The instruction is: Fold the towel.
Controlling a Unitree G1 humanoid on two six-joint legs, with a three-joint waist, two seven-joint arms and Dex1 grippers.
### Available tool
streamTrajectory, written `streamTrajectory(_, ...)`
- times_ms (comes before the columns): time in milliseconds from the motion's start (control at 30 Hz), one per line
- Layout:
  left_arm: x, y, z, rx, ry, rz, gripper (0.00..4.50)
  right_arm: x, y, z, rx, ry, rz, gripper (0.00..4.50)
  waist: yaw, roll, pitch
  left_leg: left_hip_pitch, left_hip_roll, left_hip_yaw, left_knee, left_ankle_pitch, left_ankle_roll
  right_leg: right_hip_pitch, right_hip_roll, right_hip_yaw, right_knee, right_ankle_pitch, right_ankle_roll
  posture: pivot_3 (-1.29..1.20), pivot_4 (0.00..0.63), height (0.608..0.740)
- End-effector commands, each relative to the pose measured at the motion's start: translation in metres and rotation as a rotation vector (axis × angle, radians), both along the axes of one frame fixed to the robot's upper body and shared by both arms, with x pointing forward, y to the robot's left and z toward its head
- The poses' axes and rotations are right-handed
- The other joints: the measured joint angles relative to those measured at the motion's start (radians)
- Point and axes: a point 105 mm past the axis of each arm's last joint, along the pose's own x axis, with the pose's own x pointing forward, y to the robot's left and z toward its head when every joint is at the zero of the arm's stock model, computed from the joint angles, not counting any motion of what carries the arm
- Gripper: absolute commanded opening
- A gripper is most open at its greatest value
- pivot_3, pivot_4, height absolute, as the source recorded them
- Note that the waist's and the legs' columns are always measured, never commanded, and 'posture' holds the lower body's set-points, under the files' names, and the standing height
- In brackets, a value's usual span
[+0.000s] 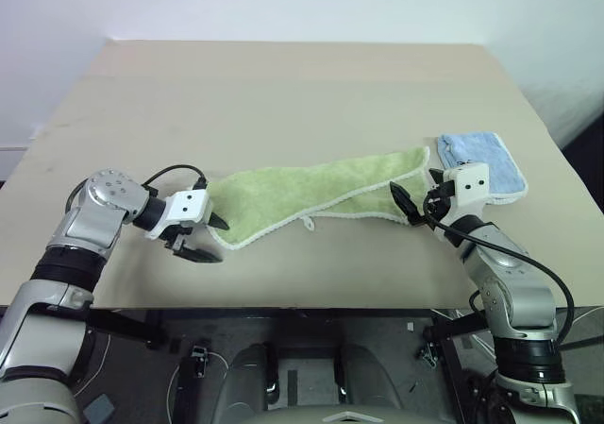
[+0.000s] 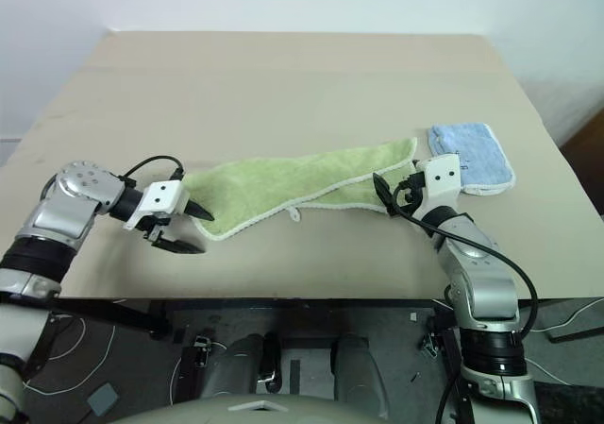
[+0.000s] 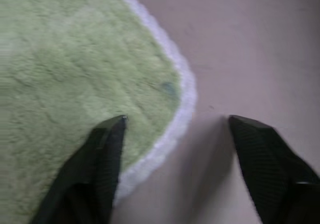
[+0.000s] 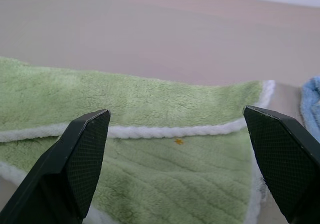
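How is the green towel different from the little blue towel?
The green towel is light green and long, stretched across the table; the blue towel is light blue and much smaller. The green towel lies loosely folded over itself in a slanted strip, while the blue towel sits as a neat little rectangle. The green towel lies between both grippers; the blue towel lies off to the side. Both are fluffy with white edging.

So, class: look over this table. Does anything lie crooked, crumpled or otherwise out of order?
Yes. The green towel lies slantwise across the table, folded unevenly: its white edging crosses the cloth on a diagonal, so the layers do not line up. The small blue towel beside it lies flat.
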Motion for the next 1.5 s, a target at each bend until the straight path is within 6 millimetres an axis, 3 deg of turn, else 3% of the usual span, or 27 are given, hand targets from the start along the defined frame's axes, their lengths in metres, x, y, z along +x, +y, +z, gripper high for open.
streamTrajectory(33,0.001,-0.003,-0.006,0.012,0.004,-0.018,2.00,-0.003,0.002,0.012,-0.004,-0.052,0.002,4.50,-0.001,0.000,0.000,0.000,0.000,0.000,0.000,0.000,0.000,0.000,0.000,0.000,0.000,0.000,0.000,0.00,0.150,0.740)
streamTrajectory(233,0.001,-0.004,-0.007,0.003,0.008,-0.022,0.04,-0.003,0.002,0.013,-0.005,-0.053,-0.002,4.50,-0.004,0.000,0.000,0.000,0.000,0.000,0.002,0.000,0.001,0.001,0.001,0.000,0.001,0.000,0.000,0.00,0.150,0.740)
streamTrajectory(500,0.001,0.000,0.001,-0.036,-0.010,0.004,0.04,0.000,0.000,0.017,-0.035,-0.067,0.006,4.50,-0.005,0.000,0.000,0.001,0.000,0.000,0.002,0.000,0.001,0.001,0.001,0.000,0.001,0.000,0.001,0.00,0.150,0.740)
streamTrajectory(667,0.005,0.005,0.022,-0.116,-0.031,0.068,0.04,0.009,0.003,0.022,-0.353,-0.112,0.093,4.50,-0.007,0.000,0.000,0.000,0.001,0.000,0.004,0.000,0.001,0.001,0.002,0.000,0.002,0.000,0.001,0.00,0.150,0.740)
streamTrajectory(833,-0.001,0.009,0.027,-0.130,-0.032,0.095,0.04,0.038,-0.022,0.021,-0.723,-0.120,0.093,4.50,-0.007,0.000,0.000,0.000,0.001,0.000,0.006,0.000,0.001,0.001,0.002,0.000,0.002,0.000,0.001,0.00,0.150,0.740)
streamTrajectory(1067,-0.007,0.009,0.027,-0.159,-0.032,0.124,0.04,0.063,-0.041,0.010,-1.211,-0.151,0.213,4.50,-0.008,0.000,0.000,-0.002,0.001,0.000,0.008,0.000,0.001,0.000,0.002,0.000,0.002,0.000,0.001,0.00,0.150,0.740)
streamTrajectory(1367,-0.012,0.006,0.024,-0.166,-0.038,0.137,0.04,0.083,-0.041,0.009,-1.450,-0.245,0.269,4.50,-0.009,0.000,0.000,-0.002,0.001,0.001,0.010,0.000,0.001,0.000,0.002,0.000,0.004,0.000,0.001,0.00,0.150,0.740)
streamTrajectory(1500,-0.014,0.005,0.023,-0.171,-0.035,0.145,0.00,0.088,-0.042,0.011,-1.500,-0.264,0.275,3.57,-0.010,0.000,0.000,-0.002,0.001,0.001,0.011,0.000,0.001,0.000,0.002,0.001,0.005,0.000,0.001,0.00,0.150,0.740)
